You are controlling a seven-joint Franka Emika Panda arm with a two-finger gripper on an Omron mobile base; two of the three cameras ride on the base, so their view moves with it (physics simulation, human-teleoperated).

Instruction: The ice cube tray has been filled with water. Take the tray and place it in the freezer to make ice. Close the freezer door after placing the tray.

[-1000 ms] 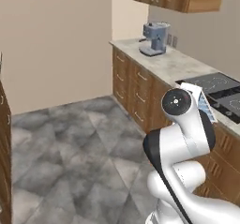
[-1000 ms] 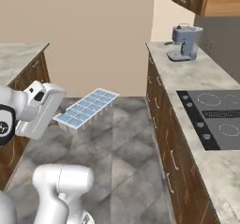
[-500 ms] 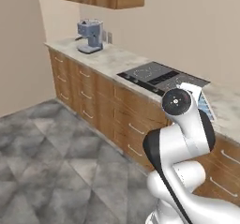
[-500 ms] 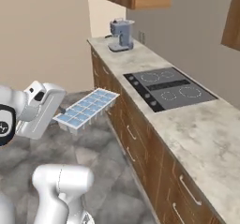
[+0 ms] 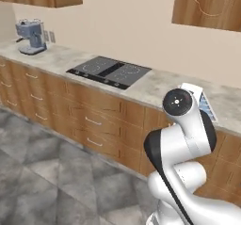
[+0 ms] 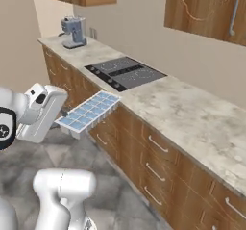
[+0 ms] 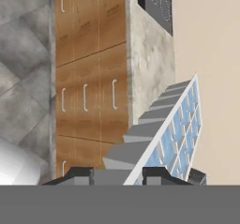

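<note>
My gripper (image 6: 64, 120) is shut on the near end of the ice cube tray (image 6: 90, 111), a narrow white tray held roughly level in the air in front of the counter. Pale blue water (image 6: 96, 106) fills its two rows of cells. In the left base view a corner of the tray (image 5: 204, 101) pokes out from behind my white arm. In the hand view the tray (image 7: 174, 124) runs away from the gripper (image 7: 136, 175), whose dark fingertips (image 7: 78, 173) clamp its edge. The freezer and its door are out of view.
A long speckled stone counter (image 6: 192, 113) over brown wooden drawers (image 6: 158, 161) runs along the wall. A black cooktop (image 6: 126, 72) is set into it, and a grey coffee machine (image 6: 73, 31) stands at its far end. Wooden wall cabinets (image 6: 206, 7) hang above. Grey tiled floor (image 5: 42, 172) lies to the left.
The whole picture has swung as the base turned: the counter and cooktop slid from the right edge to straight ahead. The tray stays in the gripper, held the same way.
</note>
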